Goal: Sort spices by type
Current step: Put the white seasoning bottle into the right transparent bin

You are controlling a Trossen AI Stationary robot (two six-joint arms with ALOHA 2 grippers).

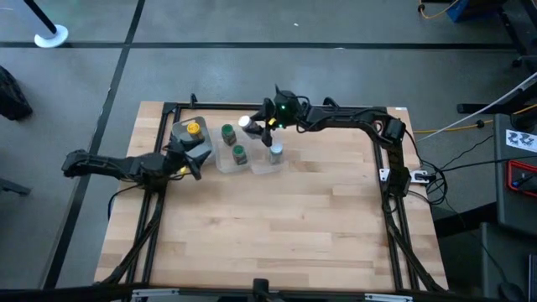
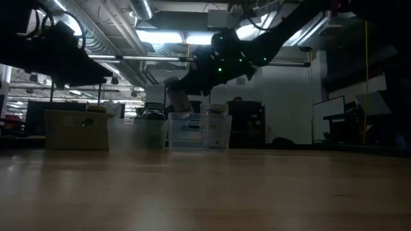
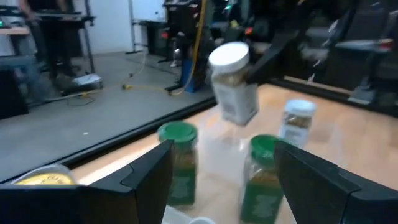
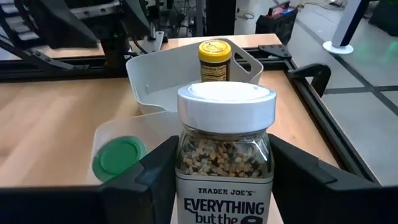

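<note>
Right gripper (image 4: pixel 224 180): you see it clamped on a white-lidded jar (image 4: pixel 225 149), held off the table | below and beside it: two green-lidded jars (image 1: pixel 228 133), second white-lidded jar (image 1: pixel 275 152) | beyond: yellow-lidded jar (image 1: pixel 194 128) | left gripper (image 1: pixel 195 159): fingers apart, empty, near yellow jar.

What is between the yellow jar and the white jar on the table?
In the high view, two green-lidded jars stand between the yellow jar and the white jar.

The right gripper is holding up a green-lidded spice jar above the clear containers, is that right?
Not quite: the jar in the right gripper has a white lid, not green. The right wrist view shows it clamped between the fingers; it is held above the clear containers.
</note>
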